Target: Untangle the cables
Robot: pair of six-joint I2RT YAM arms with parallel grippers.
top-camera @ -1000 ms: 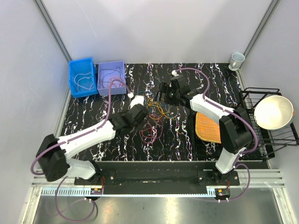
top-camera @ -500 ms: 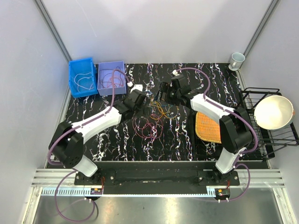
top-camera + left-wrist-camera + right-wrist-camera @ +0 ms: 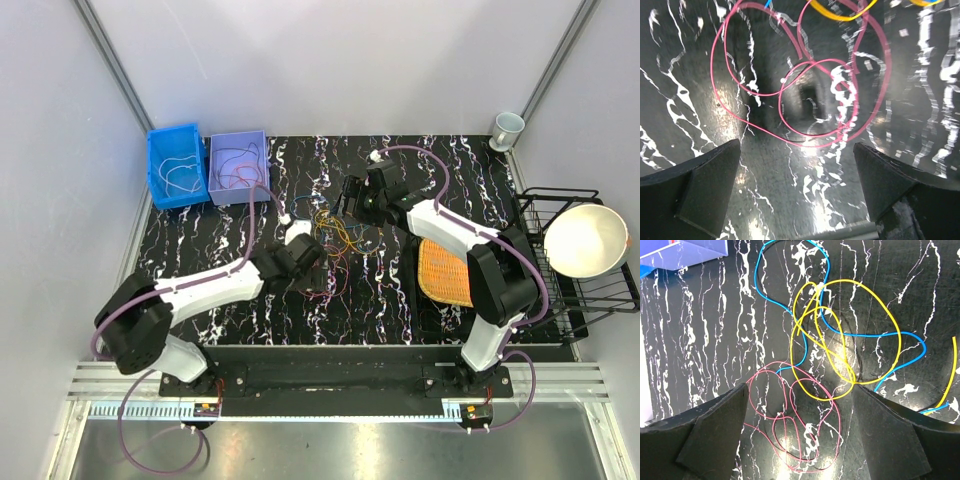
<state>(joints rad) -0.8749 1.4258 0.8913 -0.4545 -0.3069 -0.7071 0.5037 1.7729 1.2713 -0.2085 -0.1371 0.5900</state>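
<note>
Magenta cable (image 3: pixel 780 102), mid-desk: left gripper (image 3: pixel 796 150) and right gripper (image 3: pixel 800 390) both spread, empty; you pinch one strand, avoiding the yellow cable (image 3: pixel 840 18).

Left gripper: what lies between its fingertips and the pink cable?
Only bare marbled table before the pink cable, per the left wrist view; the left gripper is open.

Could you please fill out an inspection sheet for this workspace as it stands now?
Surface: black marbled table, no spills seen.
Job's things: yellow cable, blue cable and pink cable lie tangled mid-table.
Clutter: orange mat; blue bin and purple bin hold loose wires.
Hands: left hand open above the pink cable; right hand open above the tangle; neither holds anything.
Cables: purple hoses run along both arms.
Surroundings: cup at the far right corner; bowl on wire rack.
</note>
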